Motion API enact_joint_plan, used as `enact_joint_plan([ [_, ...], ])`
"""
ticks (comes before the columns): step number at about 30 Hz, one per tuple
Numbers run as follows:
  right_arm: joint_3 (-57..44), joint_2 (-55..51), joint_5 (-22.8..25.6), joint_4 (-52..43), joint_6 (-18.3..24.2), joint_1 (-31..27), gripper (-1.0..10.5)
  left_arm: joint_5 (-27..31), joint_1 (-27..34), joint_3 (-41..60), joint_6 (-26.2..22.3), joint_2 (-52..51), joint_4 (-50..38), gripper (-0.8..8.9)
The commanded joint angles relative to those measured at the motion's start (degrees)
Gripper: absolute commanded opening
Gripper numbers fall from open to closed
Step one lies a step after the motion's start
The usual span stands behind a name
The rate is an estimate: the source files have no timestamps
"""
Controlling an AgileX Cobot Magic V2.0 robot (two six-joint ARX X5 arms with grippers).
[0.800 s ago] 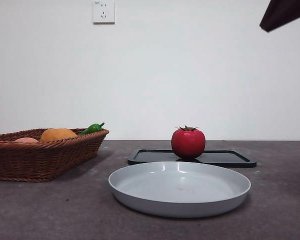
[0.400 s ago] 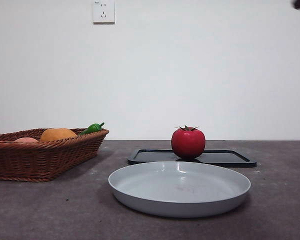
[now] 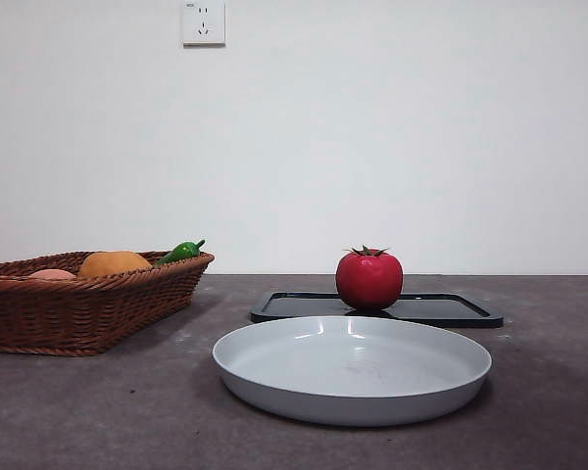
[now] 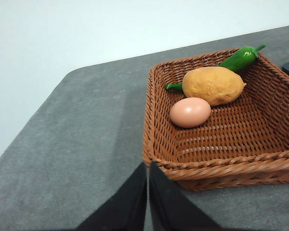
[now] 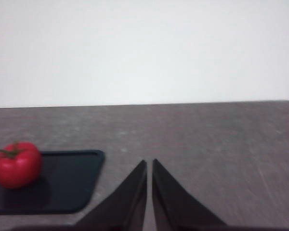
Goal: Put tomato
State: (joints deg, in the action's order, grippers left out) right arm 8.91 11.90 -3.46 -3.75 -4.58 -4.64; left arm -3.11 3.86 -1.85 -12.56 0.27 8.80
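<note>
Front view shows the tomato [image 3: 368,280] sitting upright on a flat black tray [image 3: 451,310], with its green spiky top pointing up. Just in front of the tray lies a round grey plate [image 3: 352,369] with nothing in it, and both rest on the dark grey table [image 3: 98,411]. Off to one side stands a brown woven basket [image 3: 78,308] with an orange lumpy fruit [image 3: 115,262] and a green chili [image 3: 181,252] poking over its rim. No arm shows in this view. The right gripper [image 5: 149,166] has its two black jaws pressed almost together, with only a thin crack between them, and they hold nothing. The tomato [image 5: 15,164] is ahead of these jaws and off to one side, well apart from them, on the middle of the tray [image 5: 67,185]. The left gripper [image 4: 148,168] also has its jaws close together and holds nothing. Its tips are just beside the near rim of the basket [image 4: 216,168]. Inside the basket, past the jaws, lie a pale pink egg [image 4: 190,112], the orange fruit [image 4: 213,85] and the chili [image 4: 238,59].
</note>
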Motion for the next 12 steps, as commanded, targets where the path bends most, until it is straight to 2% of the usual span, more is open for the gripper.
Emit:
enact_joint_plan([
  [1,-2.6,-3.0,0.9,-0.7,-1.3,-0.4,0.1,0.2,0.1,1.2,0.2,-0.1,-0.7,0.07],
  [8,-8.0,-8.9,0.9,-0.4,-2.1,-0.5,0.1,0.2,0.1,1.2,0.2,-0.1,-0.7,0.07],
  [12,-8.3,-10.8,2.1,3.4,-2.3,-0.5,0.1,0.2,0.1,1.2,0.2,-0.1,-0.7,0.07],
])
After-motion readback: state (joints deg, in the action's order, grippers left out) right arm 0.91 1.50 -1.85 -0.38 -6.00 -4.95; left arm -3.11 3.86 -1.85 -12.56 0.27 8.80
